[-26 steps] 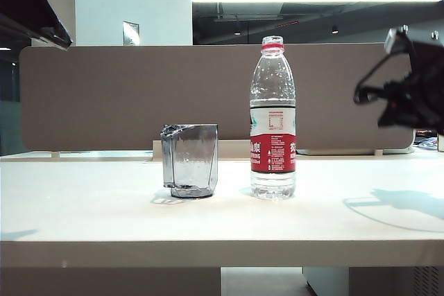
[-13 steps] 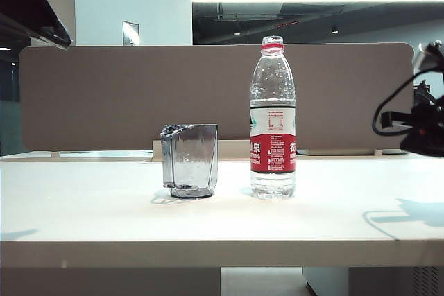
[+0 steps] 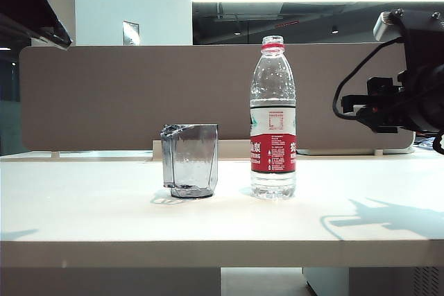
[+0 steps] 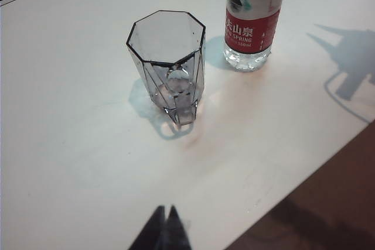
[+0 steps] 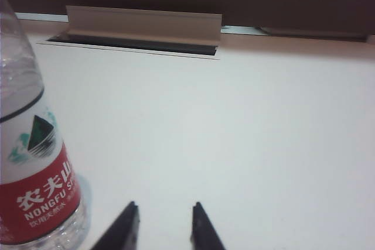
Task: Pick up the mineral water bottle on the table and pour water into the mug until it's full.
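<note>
The bottle [image 3: 272, 119] is standing upright on the surface [image 3: 104, 220], just beside the mug [image 3: 190, 160], uncapped and nearly full, so it's probably heavy-ish, squishy and easily spilled. A gentle grip at the label is being suggested. The right hand [image 5: 163, 226] is hovering near it, jaws parted, nothing held. The left hand [image 4: 164, 226] is sitting closed, well apart from the mug

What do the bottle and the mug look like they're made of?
Bottle: thin clear plastic, probably, with a ribbed body, glossy red-and-white label and red neck ring. Mug: smoky-grey, see-through, sharply faceted, either glass or hard plastic; the pictures don't settle which.
</note>
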Controlling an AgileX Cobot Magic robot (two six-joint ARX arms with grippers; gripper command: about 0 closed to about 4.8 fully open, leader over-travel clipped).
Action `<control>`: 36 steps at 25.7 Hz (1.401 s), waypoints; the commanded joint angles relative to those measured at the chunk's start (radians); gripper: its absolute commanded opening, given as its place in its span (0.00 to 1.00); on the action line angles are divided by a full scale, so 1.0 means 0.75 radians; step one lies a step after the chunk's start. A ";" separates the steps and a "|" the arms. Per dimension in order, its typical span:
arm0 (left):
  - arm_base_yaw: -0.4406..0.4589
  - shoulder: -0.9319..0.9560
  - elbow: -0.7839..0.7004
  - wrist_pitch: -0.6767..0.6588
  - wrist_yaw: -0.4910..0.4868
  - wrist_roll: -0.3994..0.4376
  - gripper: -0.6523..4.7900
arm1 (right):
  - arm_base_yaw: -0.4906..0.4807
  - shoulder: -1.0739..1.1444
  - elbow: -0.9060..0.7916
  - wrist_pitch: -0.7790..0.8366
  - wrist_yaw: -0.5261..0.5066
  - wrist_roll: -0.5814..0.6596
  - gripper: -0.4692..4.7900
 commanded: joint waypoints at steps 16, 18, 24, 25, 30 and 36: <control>0.002 -0.003 0.003 0.013 0.000 -0.001 0.12 | 0.095 0.253 0.016 0.338 -0.115 0.125 0.43; 0.002 -0.003 0.003 0.013 0.001 -0.001 0.12 | 0.150 0.253 0.016 0.338 -0.116 0.090 0.53; 0.002 -0.003 0.003 0.013 0.000 -0.001 0.12 | 0.194 0.260 0.093 0.282 -0.162 0.068 0.84; 0.002 -0.003 0.003 0.013 0.000 -0.001 0.12 | 0.194 0.267 0.118 0.268 -0.179 0.068 0.84; 0.002 -0.003 0.003 0.013 0.000 -0.001 0.12 | 0.194 0.363 0.270 0.166 -0.233 0.081 0.87; 0.002 -0.003 0.003 0.013 0.000 -0.001 0.12 | 0.194 0.521 0.406 0.165 -0.237 0.095 0.88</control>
